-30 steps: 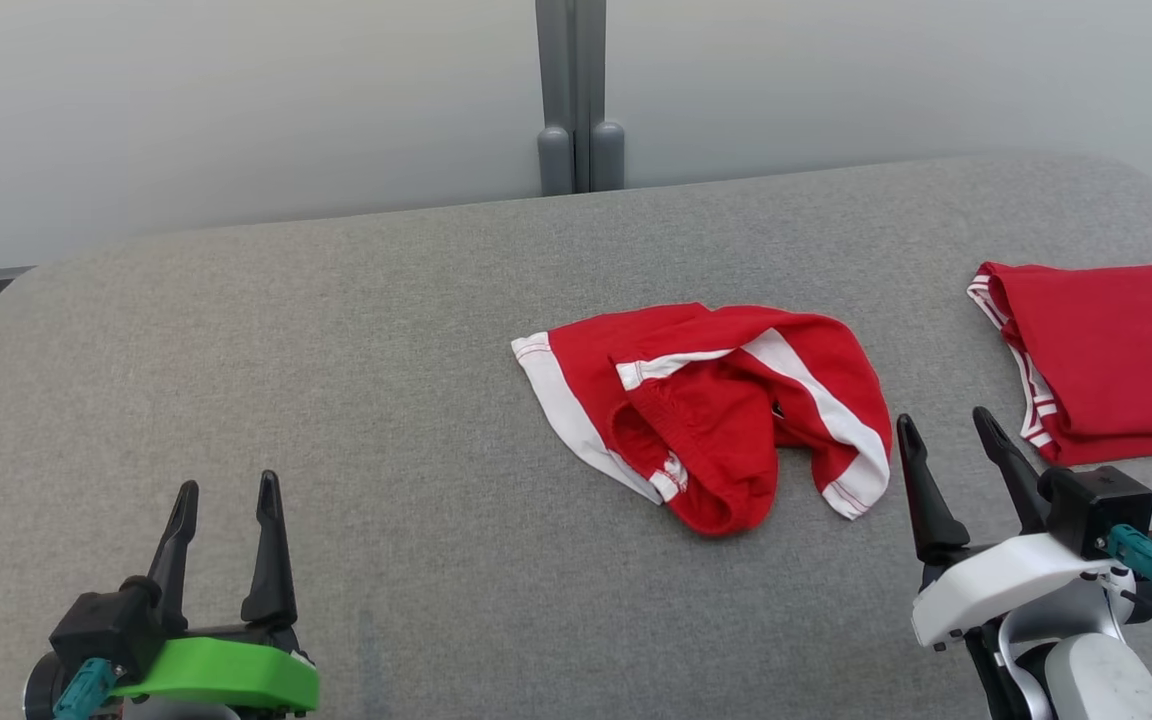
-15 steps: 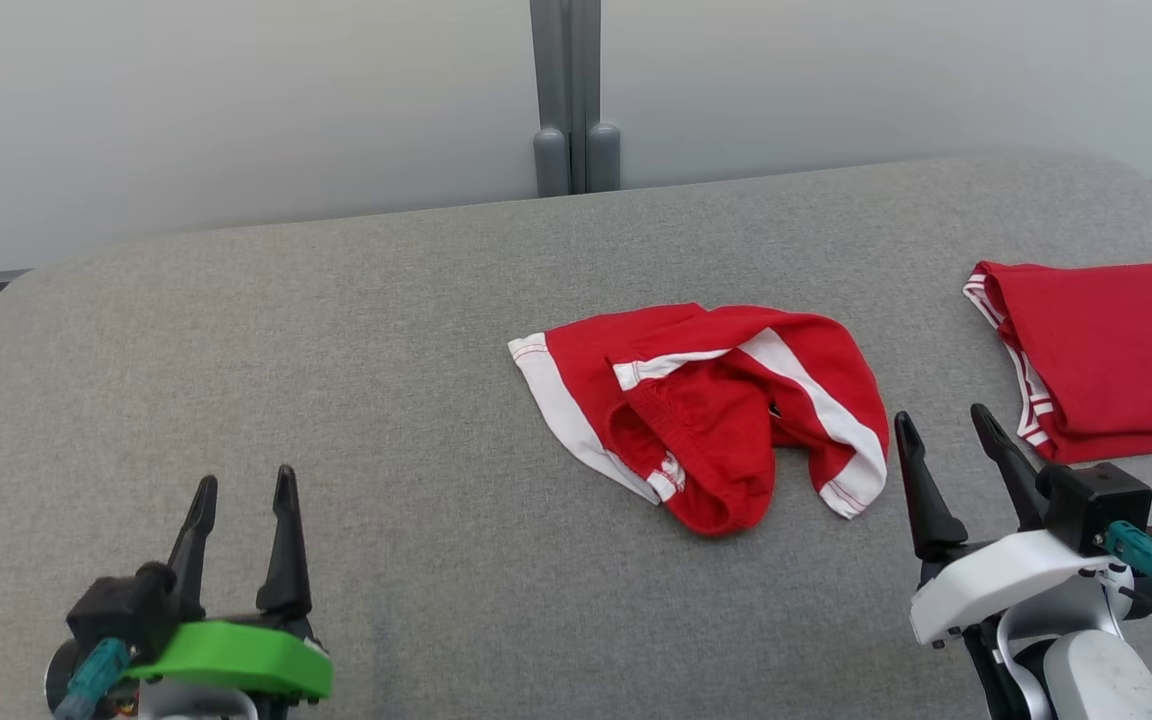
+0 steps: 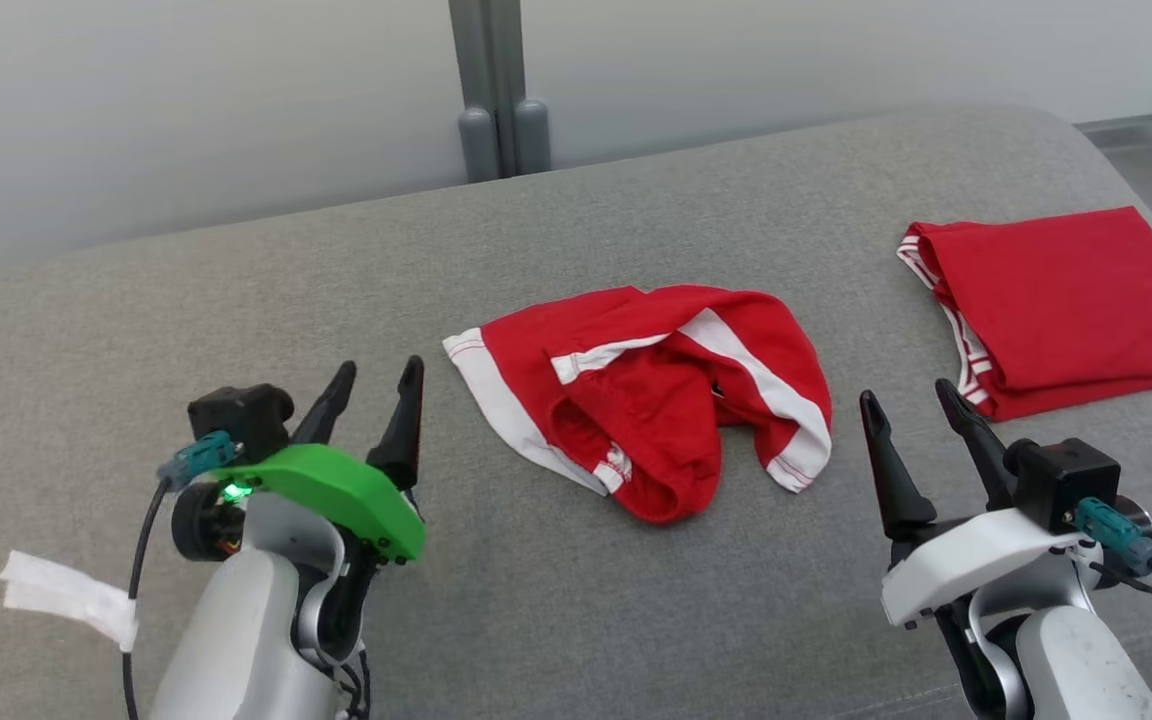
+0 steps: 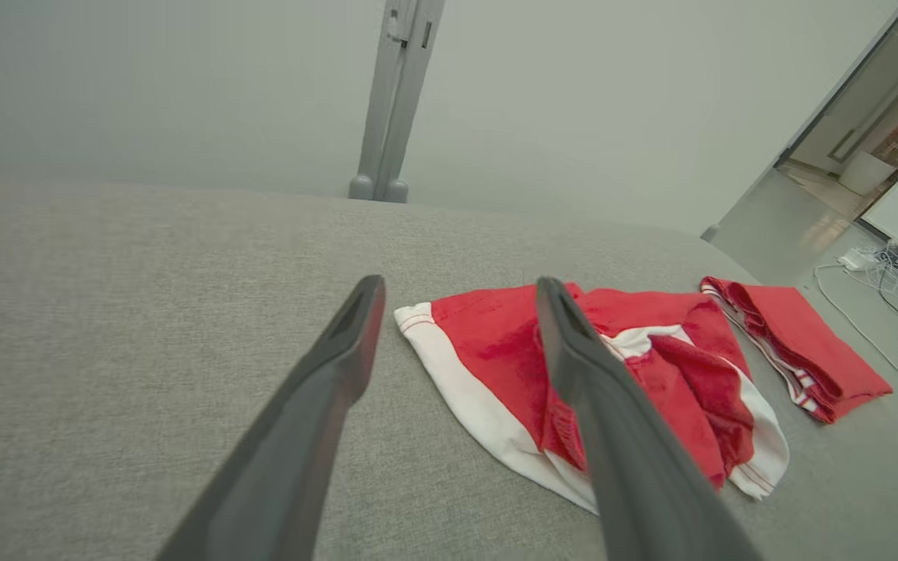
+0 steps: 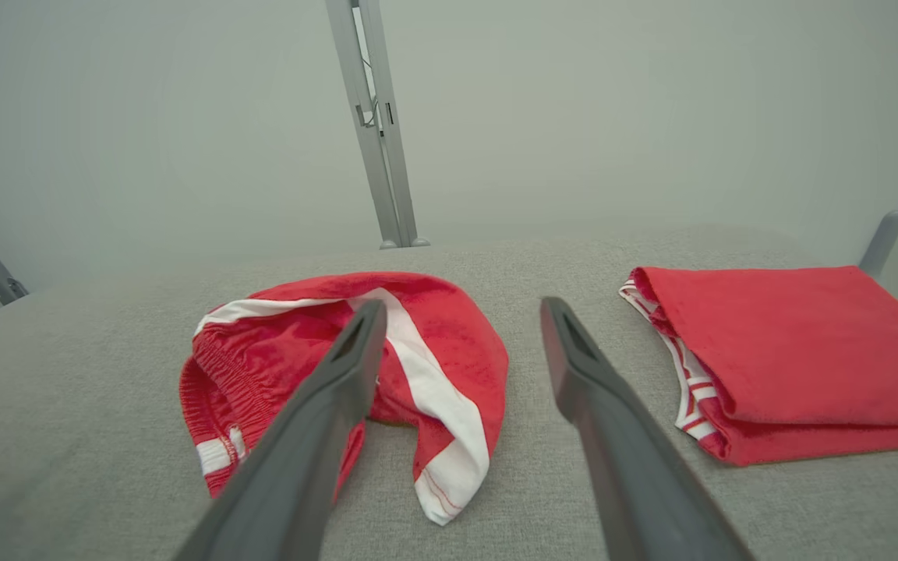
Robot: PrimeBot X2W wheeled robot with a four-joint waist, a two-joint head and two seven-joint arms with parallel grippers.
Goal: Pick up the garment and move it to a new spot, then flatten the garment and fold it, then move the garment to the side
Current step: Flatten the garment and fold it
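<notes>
Red-and-white shorts (image 3: 636,400): seen crumpled and unfolded near the middle of the grey padded surface (image 3: 186,300), between the two grippers.
Left gripper (image 3: 380,372): fingers spread, nothing held; positioned near the shorts' white-edged left corner, apart from it.
Right gripper (image 3: 906,396): fingers spread, nothing held; positioned just beside the shorts' right edge.
Folded red garment (image 3: 1066,290): laid flat at the surface's right end, apart from the shorts.
</notes>
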